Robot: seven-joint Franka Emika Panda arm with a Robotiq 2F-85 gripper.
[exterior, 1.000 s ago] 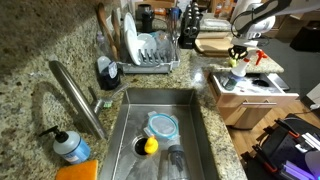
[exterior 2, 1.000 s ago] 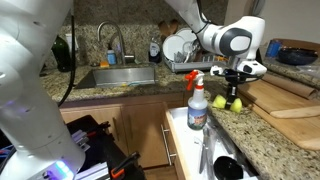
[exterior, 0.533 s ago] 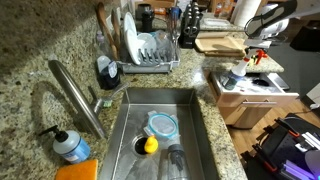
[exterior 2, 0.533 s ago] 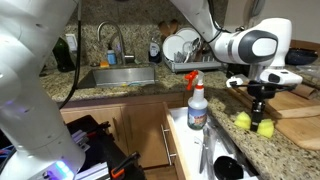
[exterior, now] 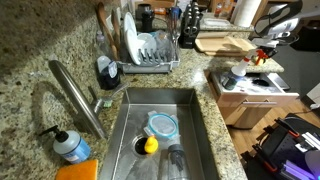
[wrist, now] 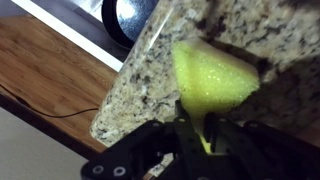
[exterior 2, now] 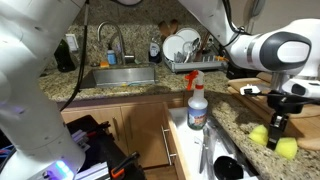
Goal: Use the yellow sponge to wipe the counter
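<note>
On the counter (exterior 2: 238, 148), the gripper (exterior 2: 275, 136) clamps the yellow sponge (exterior 2: 287, 148), its long axis apparently crossing the jaws.

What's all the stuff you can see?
yellow sponge: one, yellow, on the counter
counter: one, speckled brown granite, around the sink
sink: one, steel, in the counter
faucet: one, silver, beside the sink
dish rack: one, grey, behind the sink
container: one, blue-rimmed, in the sink
soap bottle: one, blue, near the faucet
spray bottle: one, blue-labelled, by the counter's edge
cutting board: one, pale wood, on the counter
arm: one, white, above the sponge
fingers: one pair, black, closed on the sponge
</note>
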